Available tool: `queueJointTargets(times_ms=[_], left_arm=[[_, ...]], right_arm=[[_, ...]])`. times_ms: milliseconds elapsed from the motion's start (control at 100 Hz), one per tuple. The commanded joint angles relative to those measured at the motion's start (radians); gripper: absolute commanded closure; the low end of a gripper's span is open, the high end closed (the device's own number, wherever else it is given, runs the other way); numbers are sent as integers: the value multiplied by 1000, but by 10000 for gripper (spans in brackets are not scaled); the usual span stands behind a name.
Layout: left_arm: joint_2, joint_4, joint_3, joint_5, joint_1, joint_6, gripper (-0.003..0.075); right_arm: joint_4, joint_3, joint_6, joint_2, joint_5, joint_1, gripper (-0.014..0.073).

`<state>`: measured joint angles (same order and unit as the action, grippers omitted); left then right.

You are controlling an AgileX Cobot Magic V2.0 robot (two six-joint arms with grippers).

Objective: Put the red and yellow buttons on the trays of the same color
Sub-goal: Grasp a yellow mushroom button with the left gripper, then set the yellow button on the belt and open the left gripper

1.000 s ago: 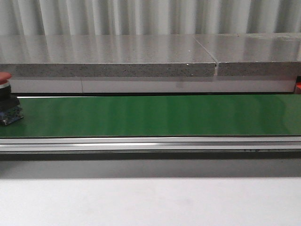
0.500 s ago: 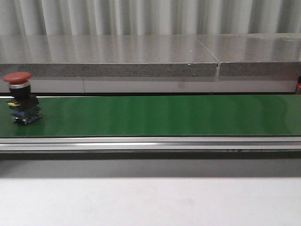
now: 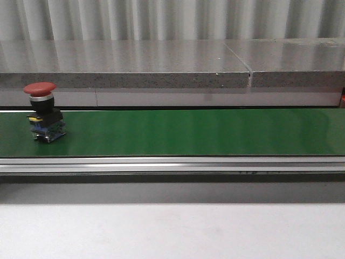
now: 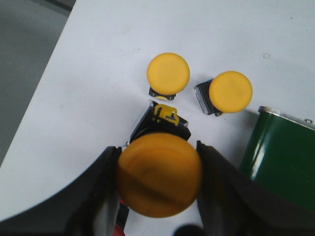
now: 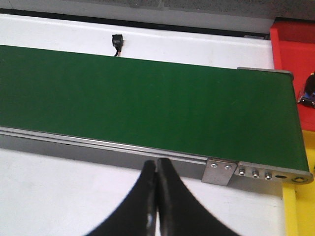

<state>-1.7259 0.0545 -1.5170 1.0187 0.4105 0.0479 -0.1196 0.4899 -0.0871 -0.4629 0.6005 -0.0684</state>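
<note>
**A:** Start with the front view. How far along are we?

**B:** Not far, by my reading. One red button (image 3: 44, 112) stands upright on the green belt (image 3: 205, 132), near its left end. Only a bit of a red tray and no arm shows in this view, so that button has yet to reach a red tray.

**A:** And the left wrist view?

**B:** The left gripper (image 4: 160, 184) has its jaws partly spread and closed against the sides of a large yellow button (image 4: 159, 181), cap facing the camera. Two more yellow buttons (image 4: 168, 74) lie on the white table (image 4: 98, 88) beyond it, just beside each other. That makes three yellow there. The rounded end of the belt is at the edge of the picture. I see no yellow tray here, so I judge the held button is not yet placed.

**A:** The right wrist view?

**B:** The right gripper (image 5: 156, 206) has its jaws pressed together with nothing between them, hanging over the table near the belt's rail. At the belt's far end sits a red tray (image 5: 295, 37) with something dark and partly hidden in it; I cannot tell what. A yellow strip (image 5: 299, 211), perhaps the yellow tray, shows at the corner.

**A:** Totals?

**B:** At least two red buttons, three yellow, none seen resting on a matching tray.
</note>
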Motion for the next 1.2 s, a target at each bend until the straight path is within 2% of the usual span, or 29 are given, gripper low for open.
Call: queueJointTargets(times_ms=[0, 200, 480, 710, 1010, 1100, 1190], left_arm=[[106, 29, 28, -39, 0, 1, 554], [228, 84, 188, -98, -26, 1, 554], [266, 80, 310, -146, -162, 1, 554], [266, 69, 368, -216, -237, 1, 554], [266, 62, 375, -208, -241, 1, 547], [266, 62, 375, -204, -241, 1, 506], [266, 62, 375, -206, -241, 1, 381]], right_arm=[[0, 27, -10, -2, -66, -1, 666], [0, 27, -10, -2, -66, -1, 666], [0, 27, -10, -2, -66, -1, 666], [0, 27, -10, -2, -66, -1, 666], [0, 27, -10, -2, -66, -1, 666], [0, 27, -10, -2, -66, -1, 666], [0, 27, -10, -2, -66, -1, 666]])
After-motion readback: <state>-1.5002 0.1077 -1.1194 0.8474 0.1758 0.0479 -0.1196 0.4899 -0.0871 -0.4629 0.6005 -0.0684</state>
